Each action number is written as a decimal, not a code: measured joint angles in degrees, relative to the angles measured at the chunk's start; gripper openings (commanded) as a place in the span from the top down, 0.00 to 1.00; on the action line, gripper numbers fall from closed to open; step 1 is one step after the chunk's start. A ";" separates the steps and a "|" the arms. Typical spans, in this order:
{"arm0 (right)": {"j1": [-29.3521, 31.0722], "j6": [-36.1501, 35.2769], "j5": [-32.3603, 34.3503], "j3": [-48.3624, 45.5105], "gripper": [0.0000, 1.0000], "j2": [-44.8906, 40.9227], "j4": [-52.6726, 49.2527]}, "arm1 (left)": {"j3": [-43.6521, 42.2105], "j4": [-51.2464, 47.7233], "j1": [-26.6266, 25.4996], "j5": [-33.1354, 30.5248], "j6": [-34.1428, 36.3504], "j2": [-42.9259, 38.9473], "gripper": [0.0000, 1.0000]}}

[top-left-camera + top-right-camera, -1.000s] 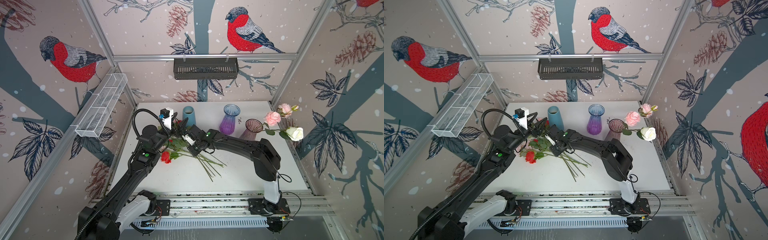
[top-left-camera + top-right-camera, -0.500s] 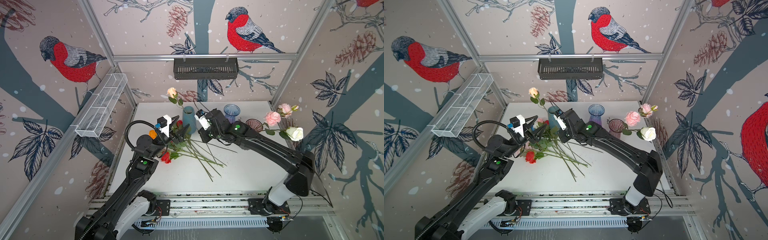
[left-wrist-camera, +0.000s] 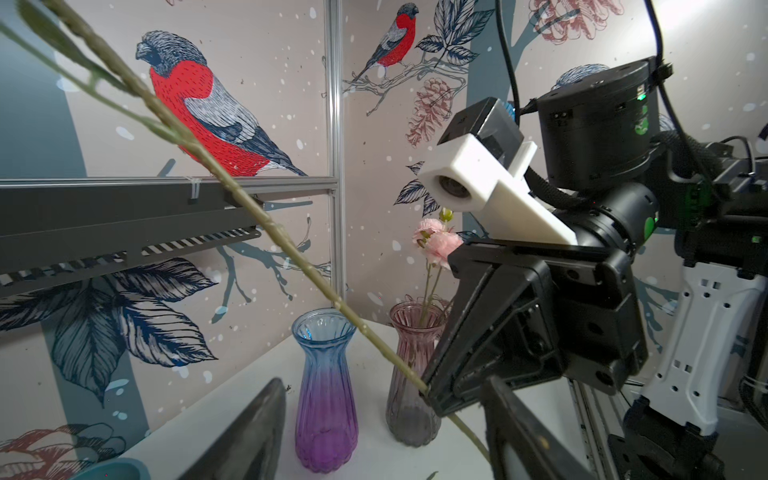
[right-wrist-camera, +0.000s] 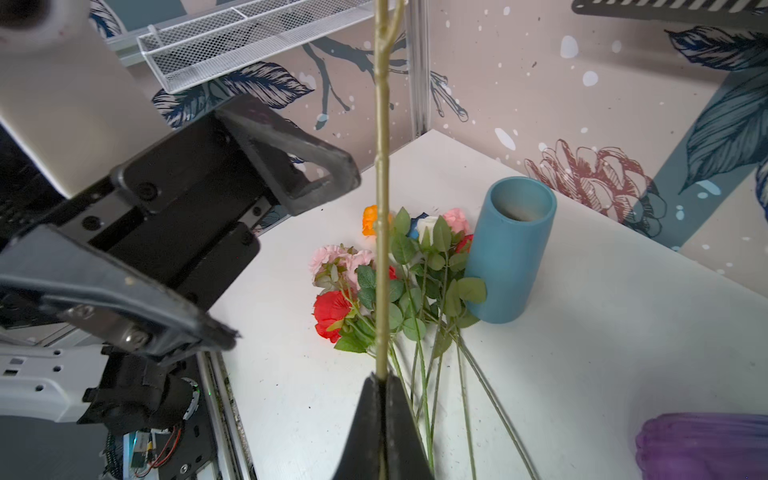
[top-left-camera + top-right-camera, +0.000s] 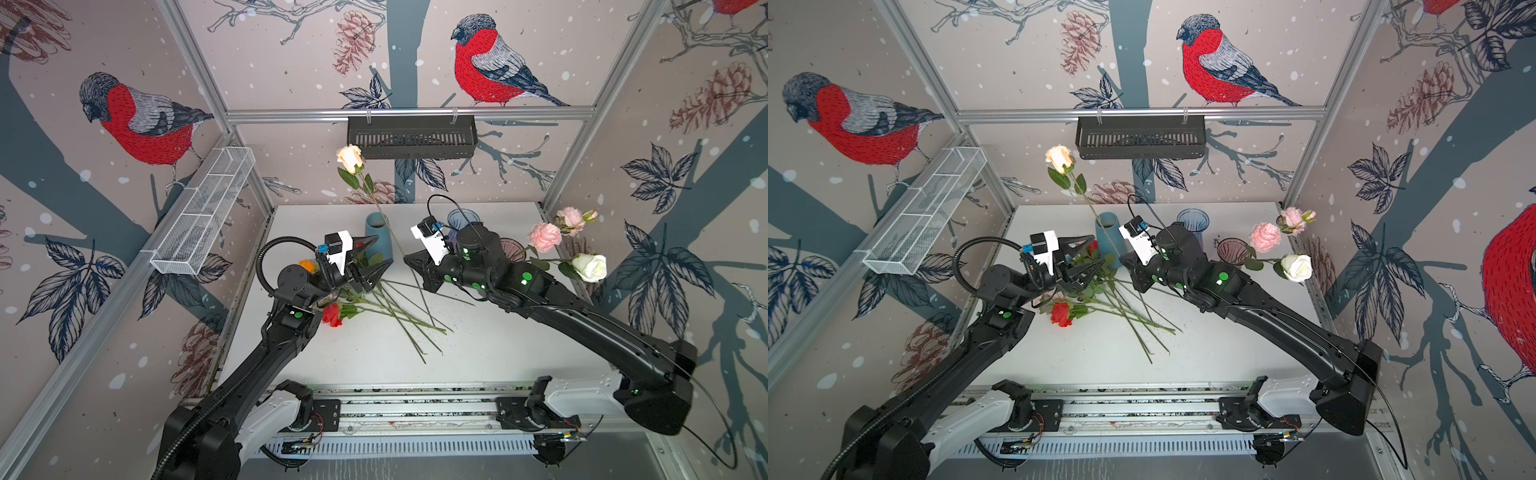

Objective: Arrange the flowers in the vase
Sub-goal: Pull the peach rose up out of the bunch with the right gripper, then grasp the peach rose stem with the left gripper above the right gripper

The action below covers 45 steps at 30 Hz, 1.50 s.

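My right gripper [image 4: 380, 377] is pinched shut low on the rose [image 5: 350, 158], whose stem runs up and away from my fingers, slanting across the vase [image 4: 509, 257] (head high above it), while my left gripper [image 4: 293, 255] gapes empty beside that vase.

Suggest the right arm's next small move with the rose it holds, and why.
Probably ease the right gripper, shut on the peach rose by its stem, toward the open left gripper, bringing the stem between its fingers: it is empty and close by, and the stem's lower end sticks out past the jaws.
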 measured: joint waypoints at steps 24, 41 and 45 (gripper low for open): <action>0.72 -1.97 -4.26 -1.70 0.96 0.52 1.20 | 1.25 3.96 0.04 6.58 -4.79 2.29 1.00; 0.72 -1.09 -4.50 -3.74 0.99 -1.92 1.20 | 1.42 8.35 0.04 7.50 -8.63 5.11 0.40; 1.03 -1.05 -5.40 -3.76 0.99 -1.68 1.25 | 1.42 10.29 0.02 8.74 -10.67 5.86 0.40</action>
